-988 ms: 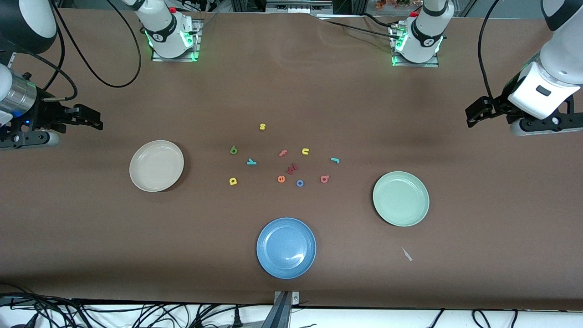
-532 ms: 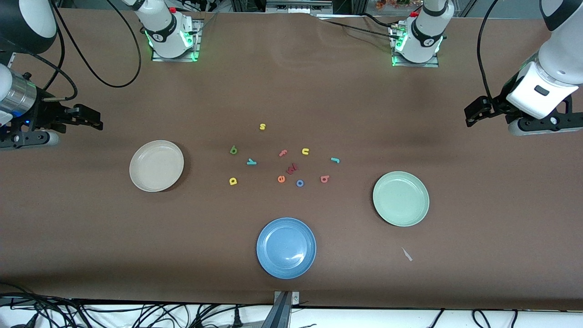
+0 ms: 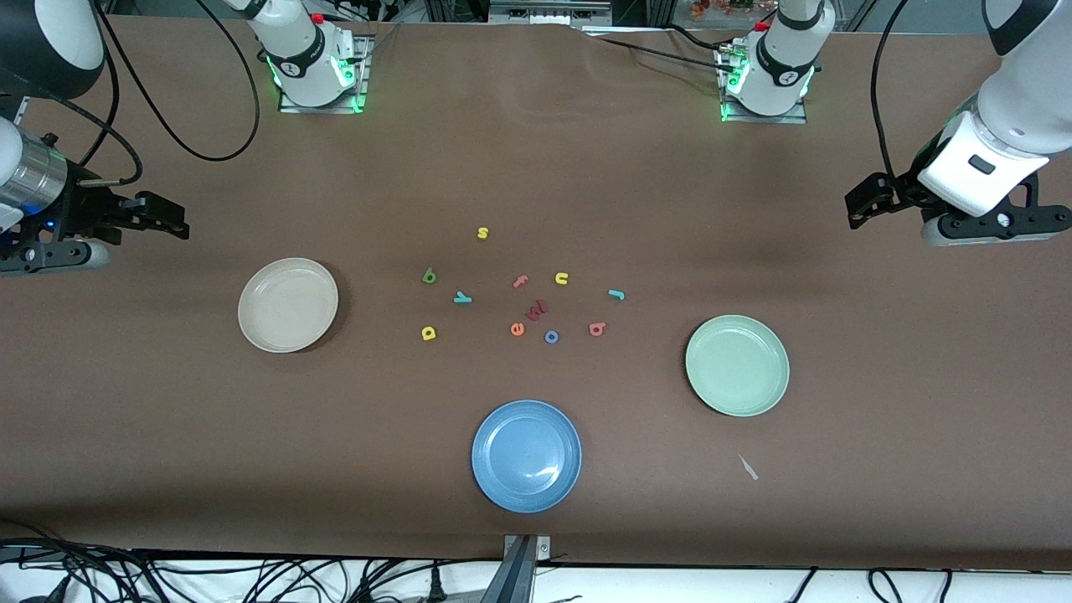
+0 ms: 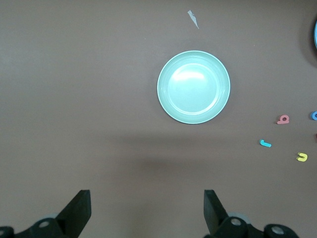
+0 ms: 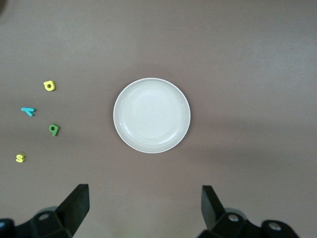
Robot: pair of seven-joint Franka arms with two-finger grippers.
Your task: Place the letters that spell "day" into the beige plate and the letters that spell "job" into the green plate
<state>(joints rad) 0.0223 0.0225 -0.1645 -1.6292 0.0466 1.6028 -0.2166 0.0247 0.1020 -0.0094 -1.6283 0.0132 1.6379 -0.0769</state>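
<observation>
The small letters lie loose mid-table: green "d" point(image 3: 430, 275), teal "y" point(image 3: 462, 297), yellow "a" point(image 3: 429, 333), teal "j" point(image 3: 616, 294), blue "o" point(image 3: 551, 337) and salmon "b" point(image 3: 596, 329). Toward the right arm's end sits the beige plate point(image 3: 287, 304), with nothing in it. The green plate point(image 3: 737, 365) toward the left arm's end also holds nothing. My left gripper point(image 4: 147, 210) hangs open high over bare table beside the green plate. My right gripper point(image 5: 145, 208) hangs open high beside the beige plate. Neither holds anything.
A blue plate point(image 3: 526, 455) sits nearest the front camera. Other letters lie among the task ones: yellow "s" point(image 3: 482, 233), yellow "u" point(image 3: 562, 278), pink "t" point(image 3: 521, 281), orange "e" point(image 3: 517, 329) and a dark red letter point(image 3: 537, 310). A paper scrap point(image 3: 748, 467) lies near the green plate.
The left arm has drifted slightly toward the table's middle. The right arm, the plates and the letters have not moved.
</observation>
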